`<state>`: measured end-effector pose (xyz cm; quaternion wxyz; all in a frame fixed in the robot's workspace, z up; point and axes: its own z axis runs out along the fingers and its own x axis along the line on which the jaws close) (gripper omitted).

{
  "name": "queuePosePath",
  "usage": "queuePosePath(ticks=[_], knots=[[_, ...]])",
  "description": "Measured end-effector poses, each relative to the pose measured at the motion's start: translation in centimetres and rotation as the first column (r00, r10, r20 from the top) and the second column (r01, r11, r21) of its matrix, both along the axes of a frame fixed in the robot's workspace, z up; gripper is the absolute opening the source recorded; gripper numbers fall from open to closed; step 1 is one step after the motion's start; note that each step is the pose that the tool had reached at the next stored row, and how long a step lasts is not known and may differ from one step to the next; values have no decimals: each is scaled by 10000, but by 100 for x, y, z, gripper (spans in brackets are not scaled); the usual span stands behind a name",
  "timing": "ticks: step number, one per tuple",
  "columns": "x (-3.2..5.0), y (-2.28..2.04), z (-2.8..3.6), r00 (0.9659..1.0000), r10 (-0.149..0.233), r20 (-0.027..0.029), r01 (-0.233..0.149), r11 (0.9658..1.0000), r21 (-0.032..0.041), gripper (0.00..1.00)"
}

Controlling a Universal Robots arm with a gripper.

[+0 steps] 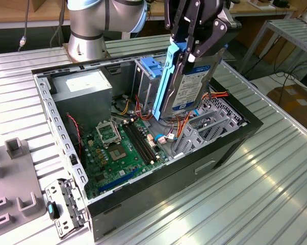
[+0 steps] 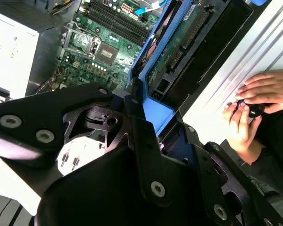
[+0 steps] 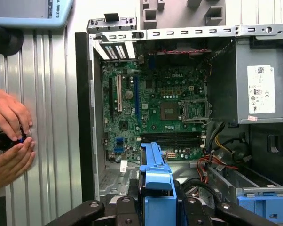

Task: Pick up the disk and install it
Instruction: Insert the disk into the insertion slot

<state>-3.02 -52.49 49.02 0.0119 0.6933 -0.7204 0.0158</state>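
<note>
Gripper [image 1: 195,51] clamped on the disk [image 1: 186,87]: pickup done, install not yet.
I see the disk hanging tilted just beneath the gripper, held by its blue bracket, over the open computer case [image 1: 158,191] and the motherboard [image 1: 118,148] below. By my judgement it sits in no bay yet, so seating remains.

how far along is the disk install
Pickup done: the tool grips the silver-grey metal disk in a blue plastic bracket, held on edge over the open black computer case. Left: the disk is not yet seated inside.
</note>
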Motion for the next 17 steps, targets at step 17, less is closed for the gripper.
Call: queuePosePath(ticks=[17], knots=[[292,-68,-32,10000,0,0,0,9998,-220,37]])
